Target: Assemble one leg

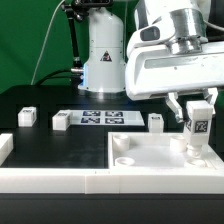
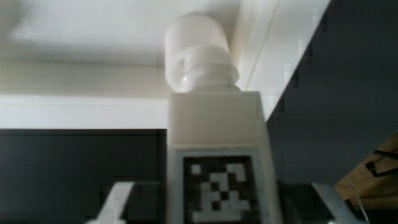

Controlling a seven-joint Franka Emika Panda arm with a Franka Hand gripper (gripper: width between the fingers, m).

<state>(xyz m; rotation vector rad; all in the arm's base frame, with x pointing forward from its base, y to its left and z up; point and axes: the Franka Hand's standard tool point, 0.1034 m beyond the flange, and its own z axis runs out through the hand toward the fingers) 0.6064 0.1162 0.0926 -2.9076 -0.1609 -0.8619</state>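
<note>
Black table (image 1: 40,100) with marker board (image 1: 100,119), white tray (image 1: 160,150), seemingly three small blocks (image 1: 61,121)

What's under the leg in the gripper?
The white tray, toward its corner on the exterior view's right. A round socket shows just below the leg's tip.

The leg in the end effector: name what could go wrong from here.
1. The leg, held by the end effector, stands at the white tray's corner on the exterior view's right. If its rounded tip is not lined up there, pressing or turning could jam it. The fit itself is hidden.
2. Only the leg's upper part is gripped, so a sideways push might tilt it.
</note>
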